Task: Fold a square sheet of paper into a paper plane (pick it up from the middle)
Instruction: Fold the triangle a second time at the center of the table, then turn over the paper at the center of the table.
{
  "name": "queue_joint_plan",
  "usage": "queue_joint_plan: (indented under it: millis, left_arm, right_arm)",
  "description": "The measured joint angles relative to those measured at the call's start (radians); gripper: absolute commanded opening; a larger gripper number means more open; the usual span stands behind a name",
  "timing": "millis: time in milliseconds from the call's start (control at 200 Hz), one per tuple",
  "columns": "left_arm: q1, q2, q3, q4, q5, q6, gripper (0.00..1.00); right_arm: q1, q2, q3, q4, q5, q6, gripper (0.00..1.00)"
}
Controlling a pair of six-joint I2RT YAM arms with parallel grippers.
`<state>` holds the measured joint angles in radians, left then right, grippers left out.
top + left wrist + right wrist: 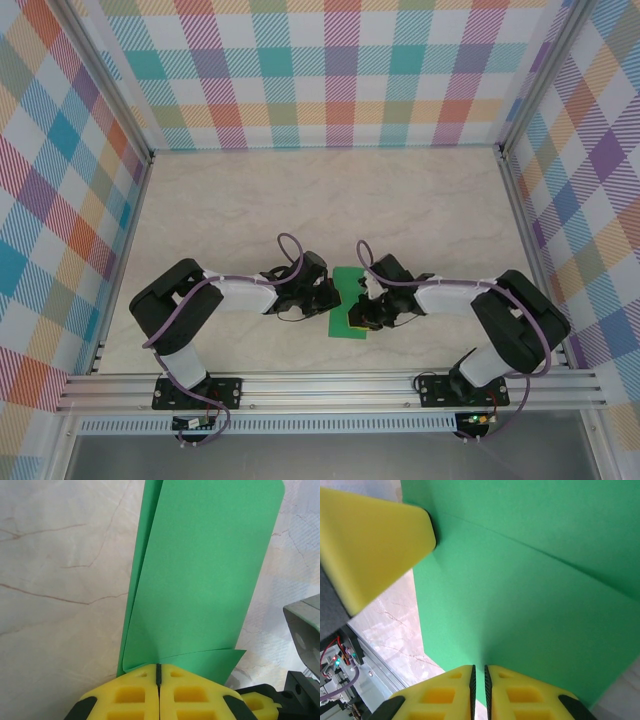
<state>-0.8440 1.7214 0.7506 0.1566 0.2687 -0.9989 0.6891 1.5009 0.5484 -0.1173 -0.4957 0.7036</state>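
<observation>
Square sheet of paper: thin, matte, bright green, folded over into a narrow doubled strip with rounded corners and one shallow diagonal crease. Sits at 6 o'clock on the pale, marble-veined surface. Left fingers, blocky yellow pads, are pressed flat together on its edge from 9 o'clock. Right fingers, at 3 o'clock, show only a thin slit, not yet pinching the opposite edge.
</observation>
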Motion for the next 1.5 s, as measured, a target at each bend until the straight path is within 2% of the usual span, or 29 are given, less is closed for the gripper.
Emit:
queue_joint_plan:
  millis: [180, 375, 565, 785, 985, 1080, 1215, 1500]
  left_arm:
    - [0.0, 0.0, 0.0, 0.0, 0.0, 0.0, 0.06]
    - [0.0, 0.0, 0.0, -0.002, -0.001, 0.0, 0.06]
    - [0.0, 0.0, 0.0, -0.003, -0.001, 0.0, 0.06]
    - [0.0, 0.0, 0.0, -0.003, -0.001, 0.0, 0.06]
    - [0.0, -0.002, 0.001, -0.005, -0.001, 0.0, 0.07]
    - [0.0, -0.002, 0.006, -0.016, -0.001, 0.0, 0.07]
    - [0.0, -0.009, 0.01, -0.036, -0.011, 0.0, 0.07]
    - [0.0, -0.017, 0.013, -0.061, -0.026, 0.0, 0.07]
  right_arm:
    - [0.0, -0.068, -0.035, -0.048, 0.015, 0.004, 0.18]
    - [-0.002, -0.066, -0.066, -0.01, 0.006, 0.016, 0.17]
    - [0.0, -0.179, -0.12, -0.05, 0.024, 0.026, 0.24]
    - [-0.001, -0.206, -0.153, -0.058, 0.023, 0.026, 0.21]
    - [-0.003, -0.288, -0.135, -0.149, 0.078, 0.031, 0.32]
    - [-0.043, -0.326, -0.103, -0.184, 0.106, 0.029, 0.37]
    - [-0.095, -0.28, -0.05, -0.183, 0.119, 0.03, 0.4]
    - [-0.096, -0.121, 0.024, -0.14, 0.117, 0.036, 0.42]
